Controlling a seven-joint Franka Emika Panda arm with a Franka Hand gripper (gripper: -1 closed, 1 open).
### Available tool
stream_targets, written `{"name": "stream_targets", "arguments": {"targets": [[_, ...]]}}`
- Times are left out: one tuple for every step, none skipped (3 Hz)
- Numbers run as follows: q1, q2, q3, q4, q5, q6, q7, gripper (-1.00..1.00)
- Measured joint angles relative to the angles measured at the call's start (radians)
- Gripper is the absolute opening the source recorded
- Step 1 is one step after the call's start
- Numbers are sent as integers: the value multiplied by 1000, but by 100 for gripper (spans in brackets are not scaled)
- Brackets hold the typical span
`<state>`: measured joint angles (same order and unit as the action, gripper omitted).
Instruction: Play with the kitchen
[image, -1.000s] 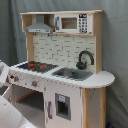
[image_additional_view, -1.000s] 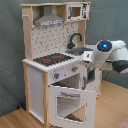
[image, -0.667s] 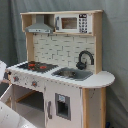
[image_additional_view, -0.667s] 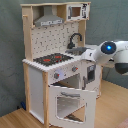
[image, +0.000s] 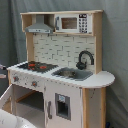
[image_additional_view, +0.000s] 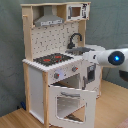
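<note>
The kitchen (image: 60, 70) (image_additional_view: 60, 65) is seen in both exterior views as a tall, boxy toy unit of white panels framed in pale, smooth wood. In the second exterior view it stands on a wood-grain floor (image_additional_view: 112, 107) before a grey, softly folded curtain (image_additional_view: 107, 25).

A flat black hob (image_additional_view: 52, 59) with dull red rings is set into the white worktop. Beside it a grey rectangular sink (image: 72, 74) is sunk into the counter, and over it a black faucet (image: 85, 59) is arched in a hooked curve. The back wall is patterned like white brick tile. Above, a grey wedge-shaped hood (image: 39, 26) and a small microwave (image: 72, 23) with a dark window are fitted under the top shelf. Round pale knobs (image_additional_view: 57, 75) are set along the front panel.

In the second exterior view the oven door (image_additional_view: 70, 102), a white frame around a clear pane, is hung open and tilted outward.

The robot arm (image_additional_view: 112, 58), smooth, white and rounded with a glowing blue ring, is reached in from the second exterior view's right. Its gripper (image_additional_view: 88, 56) is seen at the counter edge, with the hob and knobs just beyond it and the open oven door below it. The jaws are wide open.
</note>
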<state>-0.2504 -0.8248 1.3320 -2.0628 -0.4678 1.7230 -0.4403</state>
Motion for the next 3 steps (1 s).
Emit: {"name": "stream_targets", "arguments": {"targets": [[-1,-45,36,11,-100,-7,-4,100],[-3,-87,72,20,-201,-8,-7,100],[-13,-118,103,21,-291,-3,-12,100]]}}
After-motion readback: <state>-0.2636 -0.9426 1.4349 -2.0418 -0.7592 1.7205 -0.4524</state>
